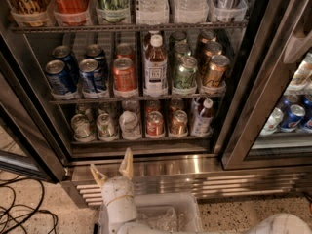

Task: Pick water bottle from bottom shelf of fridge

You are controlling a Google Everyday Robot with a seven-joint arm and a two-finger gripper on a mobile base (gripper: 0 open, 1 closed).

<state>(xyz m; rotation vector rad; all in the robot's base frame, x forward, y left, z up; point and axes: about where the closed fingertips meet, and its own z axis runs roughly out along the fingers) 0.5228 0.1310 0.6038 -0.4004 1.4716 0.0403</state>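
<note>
The robot's white two-finger hand (112, 165) hovered wide open and empty in front of the shiny steel base of the tall glass-door drinks fridge (204, 167). Just above it, on the dark wire bottom shelf (146, 139), stood the small clear, white-capped water bottle (130, 124), flanked by cans (155, 124), with a reddish-drink bottle (202, 118) farther right.

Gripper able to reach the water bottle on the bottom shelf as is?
Probably yes: water bottle stands frontmost in its lane, nothing before it; open gripper sits just below, by the steel base.
</note>
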